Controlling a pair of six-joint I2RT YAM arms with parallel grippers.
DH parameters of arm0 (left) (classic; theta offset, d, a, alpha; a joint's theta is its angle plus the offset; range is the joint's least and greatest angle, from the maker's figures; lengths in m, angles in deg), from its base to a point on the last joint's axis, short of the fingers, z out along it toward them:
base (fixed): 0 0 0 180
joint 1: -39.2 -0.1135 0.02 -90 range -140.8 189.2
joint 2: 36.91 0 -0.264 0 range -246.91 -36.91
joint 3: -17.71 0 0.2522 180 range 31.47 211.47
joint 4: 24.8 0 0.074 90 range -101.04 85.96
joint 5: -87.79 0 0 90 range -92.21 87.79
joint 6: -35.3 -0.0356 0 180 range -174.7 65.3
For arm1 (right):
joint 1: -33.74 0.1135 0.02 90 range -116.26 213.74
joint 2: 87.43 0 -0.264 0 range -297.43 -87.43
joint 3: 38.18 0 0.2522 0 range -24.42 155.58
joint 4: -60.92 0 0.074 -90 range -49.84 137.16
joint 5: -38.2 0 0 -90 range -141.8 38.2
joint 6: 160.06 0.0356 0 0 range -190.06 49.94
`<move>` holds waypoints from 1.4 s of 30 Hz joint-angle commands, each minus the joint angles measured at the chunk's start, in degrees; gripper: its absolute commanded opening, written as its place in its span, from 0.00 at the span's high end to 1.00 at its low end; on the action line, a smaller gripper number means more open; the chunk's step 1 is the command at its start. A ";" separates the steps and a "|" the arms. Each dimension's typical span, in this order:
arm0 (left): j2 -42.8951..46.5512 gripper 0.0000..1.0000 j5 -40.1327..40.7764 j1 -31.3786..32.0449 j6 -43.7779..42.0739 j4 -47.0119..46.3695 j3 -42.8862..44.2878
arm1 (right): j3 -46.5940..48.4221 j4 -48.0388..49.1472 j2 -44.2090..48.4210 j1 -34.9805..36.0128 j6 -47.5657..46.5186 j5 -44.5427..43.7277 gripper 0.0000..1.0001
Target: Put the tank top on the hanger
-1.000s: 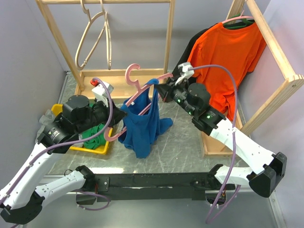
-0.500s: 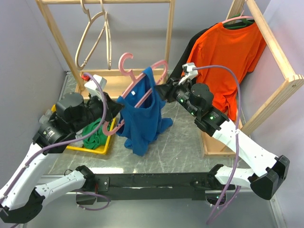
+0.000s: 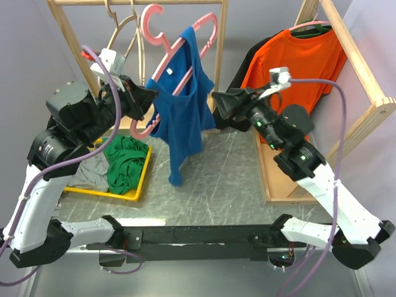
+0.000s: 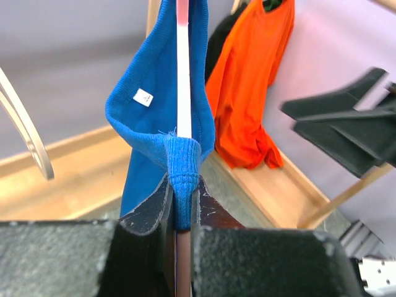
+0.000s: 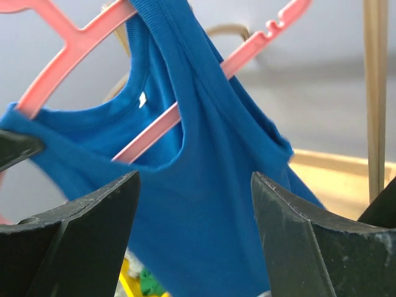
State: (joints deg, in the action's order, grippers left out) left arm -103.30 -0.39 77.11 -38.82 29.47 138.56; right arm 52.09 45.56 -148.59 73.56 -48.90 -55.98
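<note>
Where the two arms rise from the near edge, the grey table [image 3: 229,179] carries a yellow tray [image 3: 144,179] at the left with a green garment [image 3: 127,164] in it. Above the tray, the left gripper [image 4: 179,204] is clamped tight on the low end of the hanger [image 4: 183,74], pinching one strap of the tank top [image 3: 179,117] against the pink bar. The hanger's long axis slants from that grip up and to the right, its hook uppermost and close under the top rail of the wooden rack [image 3: 219,49]. The second strap is draped over the high end, and the blue body hangs free above the table. The right gripper [image 3: 219,108] stands just to the right of the fabric, jaws spread wide and holding nothing, its opening turned toward the top. It is thus the nearer claw to the loose high strap, while the left carries the whole load. Any coming move probably turns on the small gap between hook and rail. Behind hang pale wooden hangers [image 3: 120,37]; far right, an orange t-shirt [image 3: 303,68].
</note>
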 commanded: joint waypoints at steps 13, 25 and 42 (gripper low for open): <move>-8.12 0.99 9.07 -0.03 -0.67 -10.36 -5.32 | -13.82 1.43 8.52 -0.26 5.11 -0.56 0.20; -21.49 0.99 16.89 -0.03 -2.69 -11.15 6.11 | -27.90 -1.03 15.37 -0.26 11.35 2.17 0.20; -34.06 0.99 23.57 -0.12 -8.49 -14.75 23.34 | -30.10 -3.93 19.77 -0.17 12.23 2.43 0.20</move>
State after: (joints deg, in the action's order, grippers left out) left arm -135.47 20.18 77.05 -44.81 21.74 158.12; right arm 22.22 41.58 -130.12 73.56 -37.42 -53.89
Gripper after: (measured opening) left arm 0.102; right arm 0.800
